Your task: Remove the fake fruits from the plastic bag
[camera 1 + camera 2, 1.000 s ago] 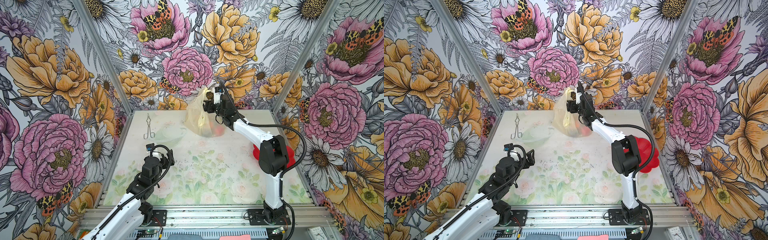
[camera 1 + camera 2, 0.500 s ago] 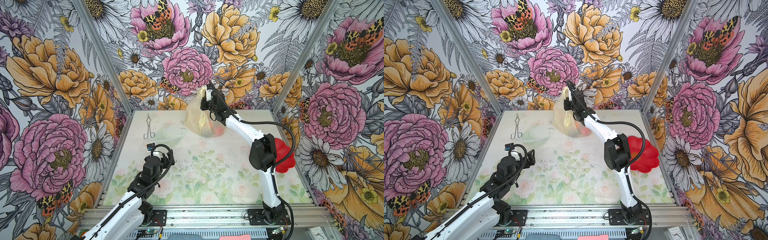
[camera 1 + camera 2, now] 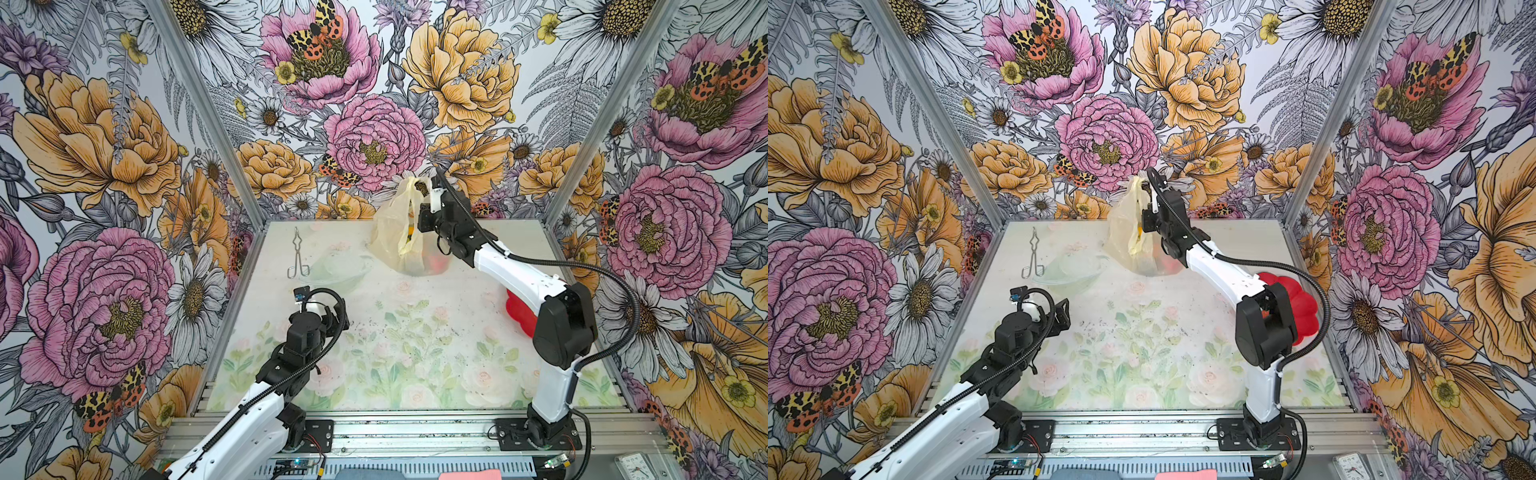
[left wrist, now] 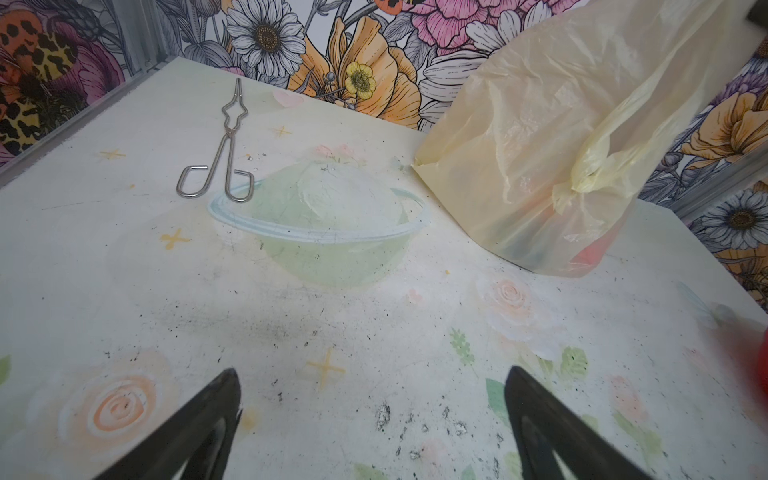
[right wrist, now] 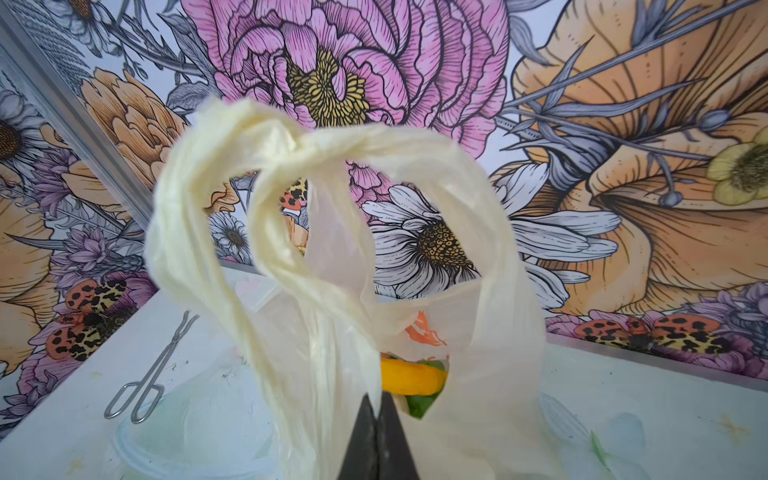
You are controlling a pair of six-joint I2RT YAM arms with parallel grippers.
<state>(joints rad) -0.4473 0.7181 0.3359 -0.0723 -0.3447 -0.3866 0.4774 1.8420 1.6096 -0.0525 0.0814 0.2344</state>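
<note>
The right gripper (image 5: 376,405) pinches the plastic bag (image 3: 395,237), jaws tight; the left gripper (image 4: 372,374) gapes wide. A gentle pull seems best: fake fruits (image 5: 411,380) sit just beyond its tips.

No legible text (print (image 5: 423,332) on the plastic bag (image 5: 490,345) blurs).

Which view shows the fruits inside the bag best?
The right wrist view: through the mouth of the plastic bag a yellow fruit and a green one show directly. The left wrist view and both top views give only small patches of colour.
</note>
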